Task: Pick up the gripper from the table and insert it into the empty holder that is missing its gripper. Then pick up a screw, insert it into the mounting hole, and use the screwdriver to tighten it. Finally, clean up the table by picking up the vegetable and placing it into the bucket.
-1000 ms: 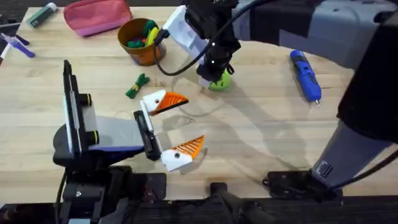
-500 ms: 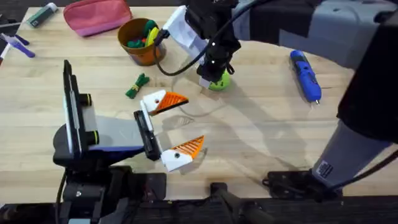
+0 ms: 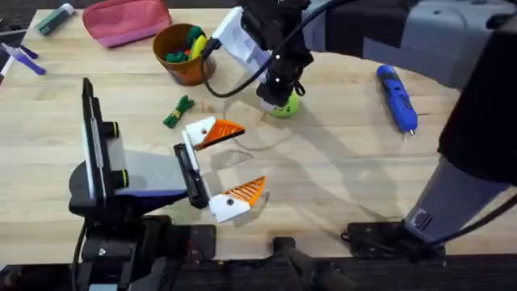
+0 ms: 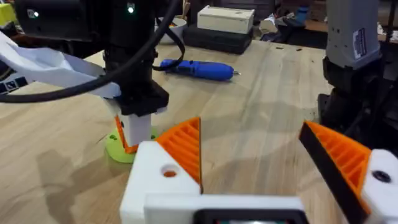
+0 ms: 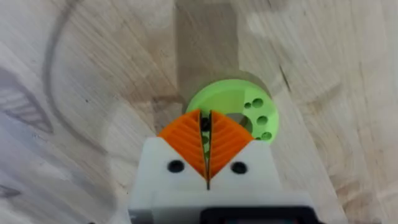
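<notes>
My left gripper (image 3: 252,159) hangs open above the table. Each of its two white holders (image 3: 199,131) carries an orange ribbed gripper wedge (image 3: 226,129). In the left wrist view the mounting hole (image 4: 169,172) of the holder nearer the green disc shows orange inside, while the other hole (image 4: 380,177) looks dark. My right gripper (image 3: 275,101) stands straight down on the green disc (image 5: 239,112), shut. The blue screwdriver (image 3: 397,99) lies at the right. The dark-green vegetable (image 3: 177,112) lies just below the orange bucket (image 3: 184,56).
A pink pouch (image 3: 127,20) lies at the back left beside a green marker (image 3: 53,19) and purple pens (image 3: 23,58). The right arm's cable (image 3: 234,87) loops over the table between the bucket and the disc. Bare wood stretches between the disc and the screwdriver.
</notes>
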Action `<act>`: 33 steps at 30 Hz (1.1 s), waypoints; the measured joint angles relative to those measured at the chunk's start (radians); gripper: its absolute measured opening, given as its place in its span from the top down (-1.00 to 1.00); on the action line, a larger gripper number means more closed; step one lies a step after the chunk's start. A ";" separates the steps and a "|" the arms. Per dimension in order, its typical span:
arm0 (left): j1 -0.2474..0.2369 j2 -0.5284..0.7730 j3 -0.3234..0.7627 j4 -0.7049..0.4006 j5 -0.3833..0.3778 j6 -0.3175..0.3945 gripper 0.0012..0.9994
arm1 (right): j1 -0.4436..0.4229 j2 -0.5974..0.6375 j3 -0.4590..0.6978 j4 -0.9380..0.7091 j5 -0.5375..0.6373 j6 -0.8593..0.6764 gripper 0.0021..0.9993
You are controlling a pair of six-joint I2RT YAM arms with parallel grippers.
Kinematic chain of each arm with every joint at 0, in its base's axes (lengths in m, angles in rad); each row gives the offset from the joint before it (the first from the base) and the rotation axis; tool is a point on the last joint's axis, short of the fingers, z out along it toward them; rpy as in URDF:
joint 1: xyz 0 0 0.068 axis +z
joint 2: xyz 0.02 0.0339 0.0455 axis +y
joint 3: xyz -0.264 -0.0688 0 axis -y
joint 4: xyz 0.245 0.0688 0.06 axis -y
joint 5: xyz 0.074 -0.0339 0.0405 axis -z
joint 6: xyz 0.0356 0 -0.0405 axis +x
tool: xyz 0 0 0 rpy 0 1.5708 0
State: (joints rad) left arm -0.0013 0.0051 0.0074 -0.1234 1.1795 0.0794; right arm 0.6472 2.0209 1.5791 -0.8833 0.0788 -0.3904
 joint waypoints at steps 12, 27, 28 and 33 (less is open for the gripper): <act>0.000 0.000 0.000 0.000 0.000 0.000 -0.97 | 0.000 0.000 0.000 0.000 0.003 0.000 0.99; 0.000 0.000 0.000 0.000 0.000 0.000 -0.97 | 0.000 -0.001 0.000 -0.003 0.003 0.001 0.99; 0.000 0.000 0.000 0.000 0.000 0.000 -0.97 | 0.000 -0.001 0.000 -0.005 0.003 0.001 0.99; 0.000 0.000 0.000 0.000 0.000 0.000 -0.97 | 0.000 -0.024 0.000 -0.019 0.003 0.007 0.99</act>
State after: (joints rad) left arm -0.0013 0.0051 0.0074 -0.1235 1.1797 0.0793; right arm 0.6476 1.9968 1.5791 -0.9027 0.0822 -0.3836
